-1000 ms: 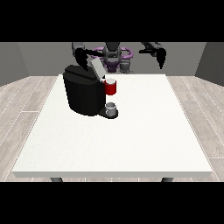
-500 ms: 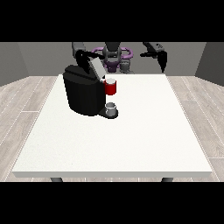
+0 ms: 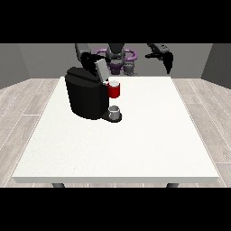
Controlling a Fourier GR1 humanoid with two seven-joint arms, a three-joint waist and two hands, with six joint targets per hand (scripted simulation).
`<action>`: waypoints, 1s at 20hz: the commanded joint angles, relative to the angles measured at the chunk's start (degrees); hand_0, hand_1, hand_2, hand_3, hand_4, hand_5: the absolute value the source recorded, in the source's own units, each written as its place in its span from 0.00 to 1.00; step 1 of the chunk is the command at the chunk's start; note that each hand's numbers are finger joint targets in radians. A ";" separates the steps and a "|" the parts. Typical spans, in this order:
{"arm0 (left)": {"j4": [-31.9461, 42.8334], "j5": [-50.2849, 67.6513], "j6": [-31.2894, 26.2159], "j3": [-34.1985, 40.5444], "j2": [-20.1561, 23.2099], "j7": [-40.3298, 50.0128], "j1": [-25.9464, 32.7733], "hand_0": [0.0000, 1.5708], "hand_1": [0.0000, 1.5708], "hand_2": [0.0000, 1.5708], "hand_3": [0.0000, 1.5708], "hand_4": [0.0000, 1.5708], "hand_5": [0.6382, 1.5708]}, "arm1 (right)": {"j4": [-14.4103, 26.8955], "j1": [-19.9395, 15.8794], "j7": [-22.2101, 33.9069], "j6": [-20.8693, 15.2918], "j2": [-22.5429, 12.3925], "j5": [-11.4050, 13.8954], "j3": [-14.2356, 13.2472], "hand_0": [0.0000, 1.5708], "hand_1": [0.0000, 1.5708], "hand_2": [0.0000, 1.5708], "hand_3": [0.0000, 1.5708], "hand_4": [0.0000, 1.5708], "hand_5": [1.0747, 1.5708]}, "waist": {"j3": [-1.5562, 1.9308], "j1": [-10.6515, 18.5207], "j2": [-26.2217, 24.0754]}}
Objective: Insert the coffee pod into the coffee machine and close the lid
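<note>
Coffee machine (image 3: 85, 97) noted on the table (image 3: 135, 144), a black block towards the robot's side of it. Its lid (image 3: 100, 70) is seen raised and tilted, standing up from the machine's top front corner; not closed.

A red part (image 3: 114, 90) is seen at the machine's front, high up, just above a small grey cup (image 3: 115, 111) that stands on the machine's base. Whether the red part is the coffee pod seated in its holder, or part of the brew head, cannot be told. No separate pod is made out lying on the table around the machine.

Robot hand at the view's left (image 3: 90, 58): placed just behind the machine's top, beside or against the raised lid (actual contact cannot be confirmed). Whether its fingers are apart, together or clamped on the lid cannot be told; the dark hand merges with the dark machine.

Robot hand at the view's right (image 3: 168, 61): held high, well apart from the machine, nothing in it. Its fingers appear to hang down relaxed and apart.

Progress, as judged: if the red part is the pod, insertion is done and only the lid is left. The hand at the lid is well placed for that step. The lid would need to be swung forward and down over the red part until flat.
</note>
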 commanded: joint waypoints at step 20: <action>-2.40 -2.21 2.93 -6.53 -4.91 -4.90 2.89 0.00 0.00 0.00 0.00 0.09 1.00 | 5.07 -6.89 1.86 -0.48 3.52 5.06 3.00 0.00 0.00 0.00 0.00 0.08 1.00 | 0.13 2.17 -3.44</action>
